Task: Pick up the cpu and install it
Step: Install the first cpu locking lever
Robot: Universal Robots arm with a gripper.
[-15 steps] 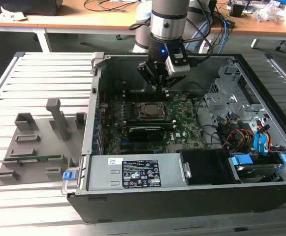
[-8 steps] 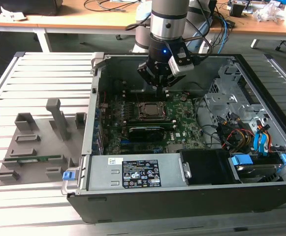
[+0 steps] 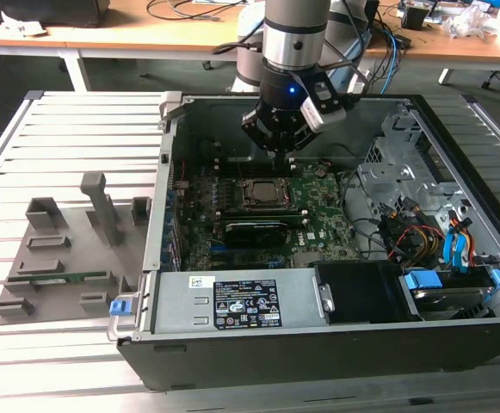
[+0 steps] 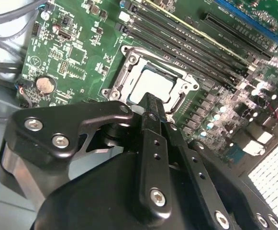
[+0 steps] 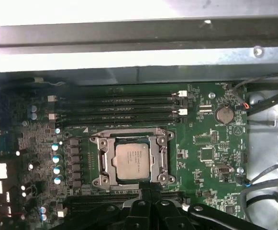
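Jaws of the gripper (image 5: 146,194) look pressed together and hold nothing, poised just beside the socket frame (image 5: 131,160). Inside that silvery metal frame, at the centre of the first wrist view, the cpu (image 5: 134,160) lies flat: a square, matte silvery lid, on the green motherboard (image 5: 210,148).

Slatted metal work table (image 3: 52,129), pale grey. Wooden desk (image 3: 146,34) along its far edge, cluttered with cables (image 3: 189,9).
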